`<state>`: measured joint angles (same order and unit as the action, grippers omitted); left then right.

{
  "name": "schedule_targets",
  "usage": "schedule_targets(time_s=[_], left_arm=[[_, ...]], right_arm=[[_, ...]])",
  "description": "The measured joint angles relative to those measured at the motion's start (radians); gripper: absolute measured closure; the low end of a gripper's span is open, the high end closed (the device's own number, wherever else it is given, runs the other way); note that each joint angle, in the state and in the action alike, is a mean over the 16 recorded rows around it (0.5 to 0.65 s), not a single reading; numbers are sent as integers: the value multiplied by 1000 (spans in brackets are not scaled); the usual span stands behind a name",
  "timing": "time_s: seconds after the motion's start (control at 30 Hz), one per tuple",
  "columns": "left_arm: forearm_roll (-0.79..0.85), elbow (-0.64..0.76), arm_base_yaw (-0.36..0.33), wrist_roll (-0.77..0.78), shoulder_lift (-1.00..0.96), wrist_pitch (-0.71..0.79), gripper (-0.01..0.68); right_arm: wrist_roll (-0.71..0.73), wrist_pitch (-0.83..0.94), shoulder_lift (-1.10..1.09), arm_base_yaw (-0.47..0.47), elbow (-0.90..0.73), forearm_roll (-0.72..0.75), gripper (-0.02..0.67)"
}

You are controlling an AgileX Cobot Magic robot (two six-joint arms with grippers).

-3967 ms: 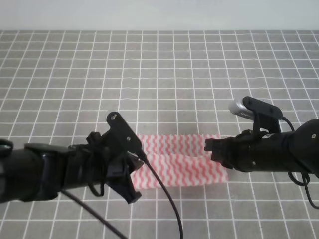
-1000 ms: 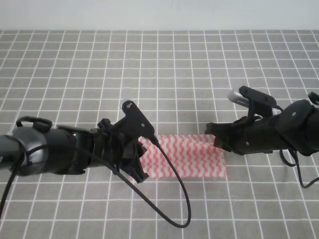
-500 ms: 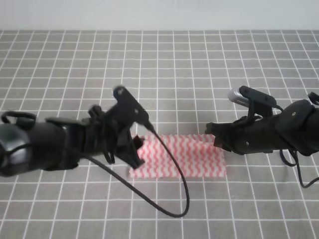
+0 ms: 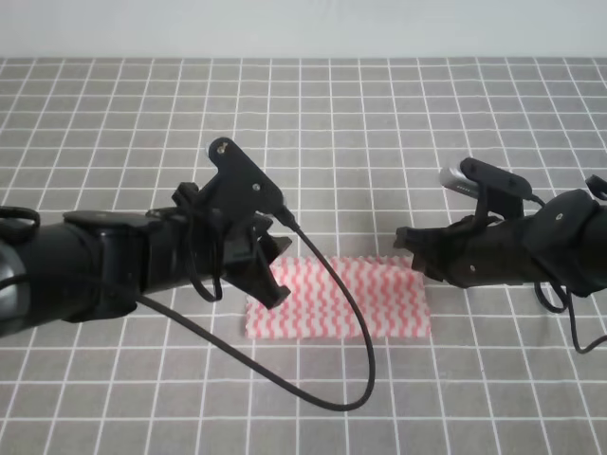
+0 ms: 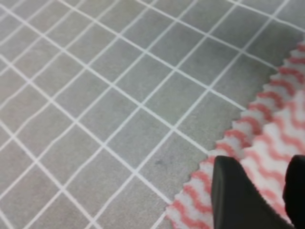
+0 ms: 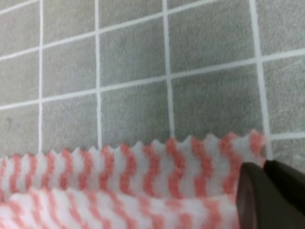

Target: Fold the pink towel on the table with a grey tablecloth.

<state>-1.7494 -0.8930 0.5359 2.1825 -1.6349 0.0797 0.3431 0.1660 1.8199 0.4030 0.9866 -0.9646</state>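
The pink towel (image 4: 340, 300) is lying folded on the table with a grey tablecloth (image 4: 379, 133). The left gripper (image 4: 268, 275), at its 9 o'clock edge, is hovering slightly parted, empty; the right gripper (image 4: 410, 252), at 2 o'clock, seems closed.

Bare gridded tabletop (image 4: 379, 142) lies open on all sides of the pink towel (image 4: 379, 303). A black cable (image 4: 353, 327) loops across the towel's left half, obstructing passage there.
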Motion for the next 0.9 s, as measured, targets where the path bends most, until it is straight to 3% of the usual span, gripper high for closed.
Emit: schedule_targets(time_s=[0.23, 0.33, 0.5, 0.77, 0.9], left_arm=[[-3, 0, 0, -20, -18, 44, 476], [-7, 0, 0, -63, -21, 46, 497], [-12, 0, 0, -150, -30, 50, 556], [-16, -4, 0, -270, -73, 58, 651], [-15, -16, 0, -274, -112, 53, 673]], right_arm=[[0, -41, -2, 0, 1, -1, 443], [7, -26, -7, 1, 10, 1, 419], [25, 33, -10, 1, 35, 6, 465], [57, 135, 5, 2, 79, 12, 616], [62, 134, 24, 2, 89, 13, 654]])
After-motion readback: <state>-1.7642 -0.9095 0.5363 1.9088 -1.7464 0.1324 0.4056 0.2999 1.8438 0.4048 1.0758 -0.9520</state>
